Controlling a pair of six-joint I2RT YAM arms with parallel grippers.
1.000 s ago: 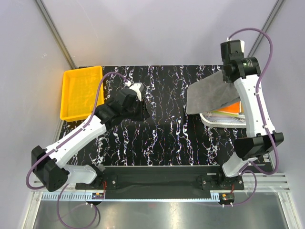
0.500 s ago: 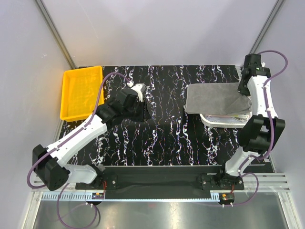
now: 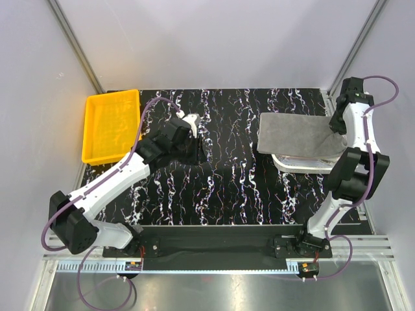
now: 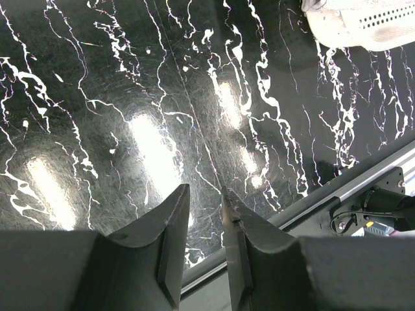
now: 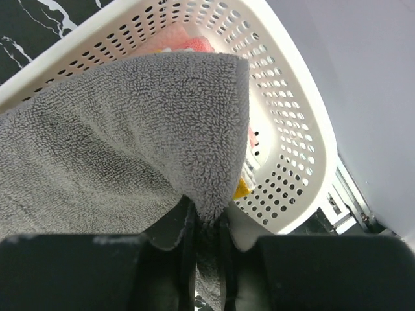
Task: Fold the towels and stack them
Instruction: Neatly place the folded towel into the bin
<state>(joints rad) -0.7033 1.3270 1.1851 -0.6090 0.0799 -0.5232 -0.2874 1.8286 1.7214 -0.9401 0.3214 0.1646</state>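
At the far right, the right gripper (image 5: 206, 219) pinches a corner of the grey towel (image 3: 295, 133), which lies spread over the white slotted basket (image 3: 299, 166). Left of centre, the left gripper (image 4: 205, 194) hangs empty above the table, jaws slightly apart.

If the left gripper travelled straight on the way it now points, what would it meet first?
Most likely the black marbled table; nothing shows between the left gripper and that surface, though depth is unclear.

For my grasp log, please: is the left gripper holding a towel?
No: the left gripper stands empty above the black white-veined tabletop.
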